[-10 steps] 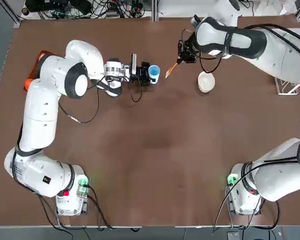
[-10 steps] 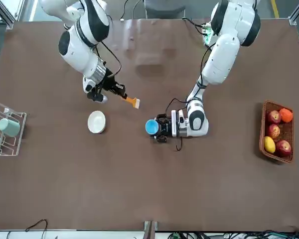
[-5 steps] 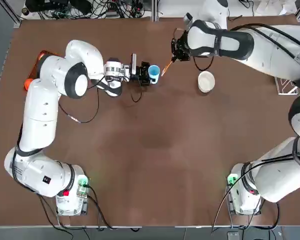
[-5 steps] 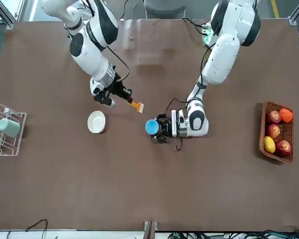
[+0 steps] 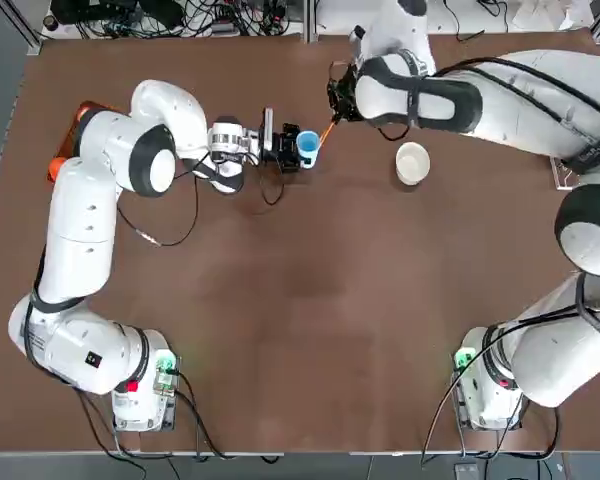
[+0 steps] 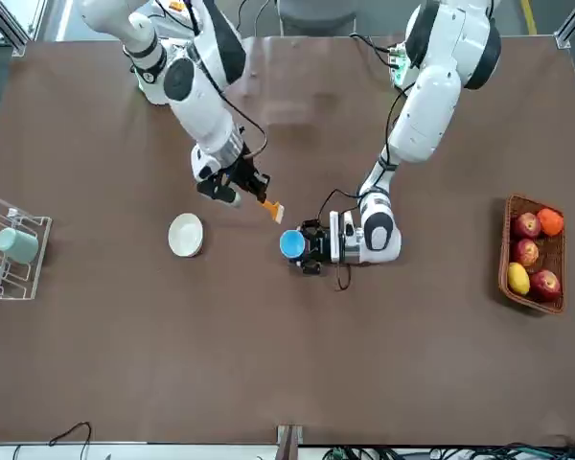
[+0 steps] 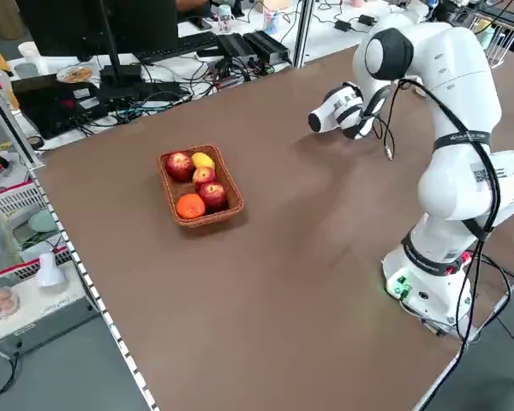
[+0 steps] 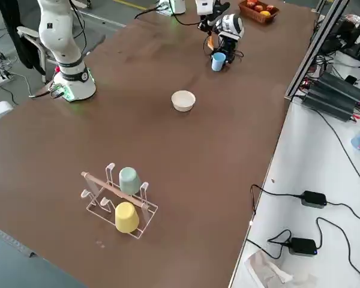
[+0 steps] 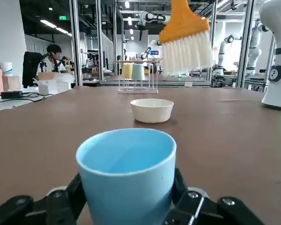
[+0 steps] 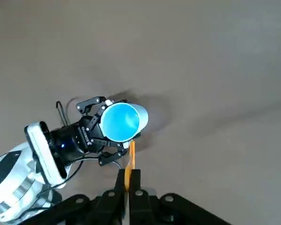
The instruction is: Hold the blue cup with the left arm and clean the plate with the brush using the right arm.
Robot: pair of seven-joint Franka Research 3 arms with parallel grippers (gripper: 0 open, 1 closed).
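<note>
Hidden or hard to make out: in the top view the right gripper (image 5: 332,108) is mostly covered by its own arm, so its fingers read best from the right wrist view. The brush's bristles are cut off behind the cup rim there. The left side view shows neither the cup nor the plate. The fruit in the basket is clear enough to sort by kind.
Left gripper (image 6: 311,246): lies level just above the table, fingers clamped on either side of the blue cup.
Blue cup (image 6: 291,244): upright on the table between the left fingers, mouth up, nothing visible inside.
Right gripper, grip: fingers pressed together on the orange handle of the brush.
Brush (image 6: 267,206): juts out from the right gripper towards the cup, bristle end just beside the cup's rim; whether it touches cannot be told. From the left wrist view the bristles hang in the air above and beyond the cup.
Plate (image 5: 412,163): on the table, near the right gripper on the side away from the cup, well apart from the left gripper; nothing in it.
Wire rack (image 8: 117,201): well apart from both grippers, beyond the plate; holds two cups mouth down, one pale teal, one yellow.
Basket (image 6: 527,287): behind the left gripper, well apart; holds about five pieces of fruit, red, orange and yellow.
Counts: two arms, three cups, one plate, one brush, one rack, one basket.
</note>
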